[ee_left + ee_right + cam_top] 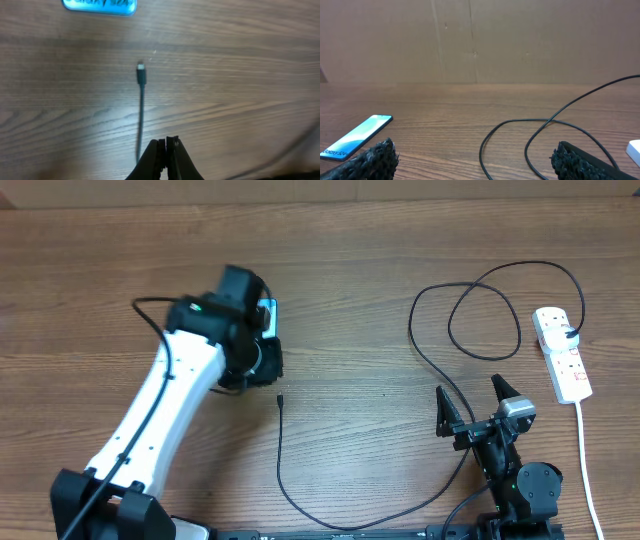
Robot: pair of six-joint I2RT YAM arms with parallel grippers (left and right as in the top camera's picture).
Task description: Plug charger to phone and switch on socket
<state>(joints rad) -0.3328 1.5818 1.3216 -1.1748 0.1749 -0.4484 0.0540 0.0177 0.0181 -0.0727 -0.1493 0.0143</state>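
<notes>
The phone lies flat on the wood table, mostly hidden under my left wrist; its blue edge shows at the top of the left wrist view and at the left of the right wrist view. The charger, a thin black cable, ends in a small connector tip just below the phone. My left gripper is shut and empty above the table; the cable runs just left of it. The socket is at the right. My right gripper is open and empty.
The black cable forms large loops between the right arm and the socket. A white cord runs from the socket toward the front edge. A cardboard wall stands behind the table.
</notes>
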